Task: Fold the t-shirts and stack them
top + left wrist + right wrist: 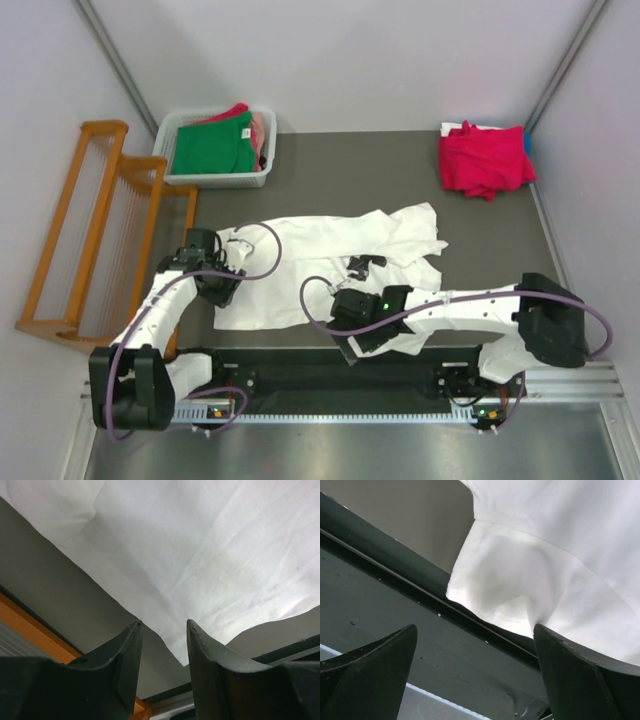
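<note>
Two grippers are hanging low over the near edge of a white t-shirt (320, 255), which is lying spread and somewhat rumpled across the middle of the grey tabletop (350, 170), its far right part bunched into folds. The left gripper (163, 627) is standing partly open, its two dark fingers a narrow gap apart, and the shirt's near left corner is pointing into that gap just beyond the tips; the fingers are not closing on the cloth, and bare tabletop is showing between them. The right gripper (475, 627) is standing spread wide, its fingers far apart on either side of a hemmed fold of the white t-shirt that is drooping over the dark rail at the tabletop's near edge; whether the right-hand finger is touching the cloth cannot be told. At the far left a bright green t-shirt (212, 145) is lying folded on top inside a white slatted basket (215, 180), with pinkish red cloth (232, 112) peeking out behind it. At the far right corner a crimson pile of t-shirts (483, 160) is sitting well apart from the white one. An orange wooden rack (90, 230) is standing beside the tabletop on the left.
</note>
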Controlling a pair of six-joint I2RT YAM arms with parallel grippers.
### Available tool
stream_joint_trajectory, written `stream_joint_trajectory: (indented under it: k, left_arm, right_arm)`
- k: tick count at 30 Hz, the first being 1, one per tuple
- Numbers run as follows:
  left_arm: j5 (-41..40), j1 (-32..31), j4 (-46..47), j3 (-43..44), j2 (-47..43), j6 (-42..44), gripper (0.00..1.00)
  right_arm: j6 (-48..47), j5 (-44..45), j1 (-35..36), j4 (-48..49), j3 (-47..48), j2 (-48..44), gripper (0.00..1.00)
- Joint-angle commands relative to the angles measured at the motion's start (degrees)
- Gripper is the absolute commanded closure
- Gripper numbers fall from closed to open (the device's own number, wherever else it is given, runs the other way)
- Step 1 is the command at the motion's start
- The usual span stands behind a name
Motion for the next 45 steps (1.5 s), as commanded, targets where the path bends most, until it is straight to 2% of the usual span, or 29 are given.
stream_joint_trajectory:
  k: [1, 8, 13, 19, 24, 33, 37, 41, 42, 45]
  left_arm:
    - [2.1, 0.3, -0.1, 0.3, -2.3, -0.7, 0.55]
    - [3.4, 0.3, -0.3, 0.9, -3.0, -0.4, 0.56]
    - [4.3, 0.3, -1.4, 1.1, 0.8, 0.5, 0.57]
    - [1.7, 0.3, -2.0, 1.5, 3.0, 0.9, 0.57]
    - [3.1, 6.2, -1.4, 1.4, 0.2, 1.5, 0.53]
    - [6.9, 7.7, -2.5, 1.9, 5.2, 2.9, 0.56]
    - [6.0, 7.7, -5.5, 3.0, 8.6, 4.4, 0.58]
    - [4.3, 7.8, -7.7, 2.6, 11.4, 5.7, 0.68]
    - [4.0, 7.7, -7.7, 2.4, 11.2, 5.6, 0.77]
    - [4.3, 7.7, -8.9, 3.3, 10.7, 5.4, 0.9]
  right_arm:
    - [0.5, 1.3, 1.3, 1.9, 0.6, 1.8, 0.0]
    - [3.0, -0.4, 1.5, 6.2, -3.3, 3.4, 0.0]
    - [3.3, -0.2, 1.5, 6.9, -4.2, 3.5, 0.0]
    - [3.2, 0.9, 1.3, 6.6, -3.3, 3.5, 0.0]
    - [3.3, 1.4, 0.6, 6.7, -3.0, 3.0, 0.0]
    - [3.0, 2.0, -0.3, 6.5, -3.1, 1.5, 0.0]
    - [2.9, 2.8, -1.7, 6.3, -3.3, 0.1, 0.01]
    - [3.3, 3.0, -2.7, 7.4, -3.9, -2.2, 0.03]
    - [3.7, 3.0, -3.0, 7.7, -4.5, -2.5, 0.08]
    - [4.0, 2.9, -4.2, 7.7, -5.3, -3.9, 0.16]
